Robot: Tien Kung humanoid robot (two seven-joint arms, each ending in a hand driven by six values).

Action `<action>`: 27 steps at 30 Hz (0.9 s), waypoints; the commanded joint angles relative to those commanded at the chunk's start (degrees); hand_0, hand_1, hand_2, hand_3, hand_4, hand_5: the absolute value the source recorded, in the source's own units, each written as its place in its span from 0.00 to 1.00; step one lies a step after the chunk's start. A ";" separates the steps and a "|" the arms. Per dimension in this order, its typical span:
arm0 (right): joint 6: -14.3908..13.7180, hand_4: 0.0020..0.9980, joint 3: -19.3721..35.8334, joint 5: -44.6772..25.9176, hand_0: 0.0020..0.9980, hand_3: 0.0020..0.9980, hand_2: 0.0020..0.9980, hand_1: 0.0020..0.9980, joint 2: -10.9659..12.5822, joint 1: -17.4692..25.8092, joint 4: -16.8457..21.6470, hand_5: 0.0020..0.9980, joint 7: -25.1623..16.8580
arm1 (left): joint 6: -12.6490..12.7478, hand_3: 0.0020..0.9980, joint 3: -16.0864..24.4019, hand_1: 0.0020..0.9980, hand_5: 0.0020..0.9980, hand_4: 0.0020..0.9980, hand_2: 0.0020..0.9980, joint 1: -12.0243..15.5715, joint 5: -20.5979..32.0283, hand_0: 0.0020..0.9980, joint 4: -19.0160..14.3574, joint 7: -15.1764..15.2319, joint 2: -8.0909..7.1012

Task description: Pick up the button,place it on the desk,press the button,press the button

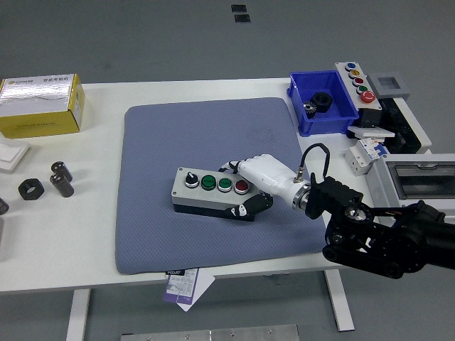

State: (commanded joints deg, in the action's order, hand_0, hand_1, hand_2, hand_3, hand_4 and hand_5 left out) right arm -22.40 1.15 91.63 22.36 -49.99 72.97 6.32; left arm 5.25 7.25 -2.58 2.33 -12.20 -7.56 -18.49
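Observation:
A grey button box [210, 192] with a black knob, two green buttons and a red button lies flat on the blue-grey mat [163, 234], near its middle. My right hand [250, 189], white with black fingertips, is wrapped around the box's right end, with fingers over the far side and the thumb on the near side. The black right arm [377, 234] comes in from the lower right. My left arm is not in view.
A blue bin [343, 117] holding a black part stands at the back right, beside a second button box [357, 82] and grey devices [405, 135]. A yellow box [40, 106] and black nuts [43, 183] lie at the left.

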 joint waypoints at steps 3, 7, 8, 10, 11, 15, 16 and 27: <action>0.01 0.48 -0.51 -0.46 0.73 0.69 0.72 0.73 0.46 -0.55 0.00 0.00 -0.98 | 0.00 0.60 0.17 0.51 0.17 0.68 0.50 -0.09 -0.30 0.63 0.01 -0.09 -0.15; 0.40 0.52 -0.26 -0.54 0.82 0.81 0.81 0.78 0.90 -1.01 -0.02 0.00 -1.82 | 0.01 0.60 0.37 0.51 0.17 0.68 0.50 -0.14 -0.60 0.63 0.01 -0.18 -0.23; 0.57 0.52 -0.12 -0.52 0.82 0.81 0.81 0.78 1.01 -1.10 0.03 0.00 -2.00 | 0.00 0.60 0.44 0.51 0.17 0.68 0.50 -0.14 -0.70 0.63 0.01 -0.22 -0.24; 0.94 0.52 0.13 -0.53 0.82 0.81 0.81 0.78 1.21 -1.23 0.19 0.00 -2.21 | 0.01 0.60 0.51 0.51 0.17 0.68 0.50 -0.13 -0.78 0.63 0.01 -0.26 -0.25; 1.14 0.53 0.24 -0.55 0.84 0.82 0.82 0.79 1.30 -1.27 0.28 0.00 -2.27 | 0.01 0.60 0.53 0.51 0.17 0.68 0.50 -0.12 -0.81 0.63 0.01 -0.27 -0.25; 2.06 0.53 0.59 -1.35 0.84 0.82 0.82 0.79 1.57 -1.29 0.59 0.00 -2.36 | 0.11 0.60 1.96 0.51 0.17 0.68 0.50 -0.14 -2.20 0.63 0.09 -0.90 -0.19; 2.37 0.53 0.64 -1.94 0.84 0.82 0.82 0.79 1.63 -1.28 0.65 0.00 -2.37 | 0.22 0.60 3.05 0.51 0.17 0.68 0.50 -0.21 -3.28 0.63 0.15 -1.47 -0.15; 4.42 0.54 -0.31 -14.15 0.83 0.84 0.83 0.80 3.47 -1.46 1.70 0.00 -5.10 | 0.97 0.60 15.49 0.51 0.17 0.67 0.50 -0.17 -15.19 0.63 0.26 -6.28 -0.04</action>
State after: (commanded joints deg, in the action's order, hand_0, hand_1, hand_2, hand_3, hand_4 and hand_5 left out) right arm -17.98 0.83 77.47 25.83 -51.45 74.68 1.23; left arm 6.22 22.74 -2.74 -12.87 -11.94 -13.85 -18.52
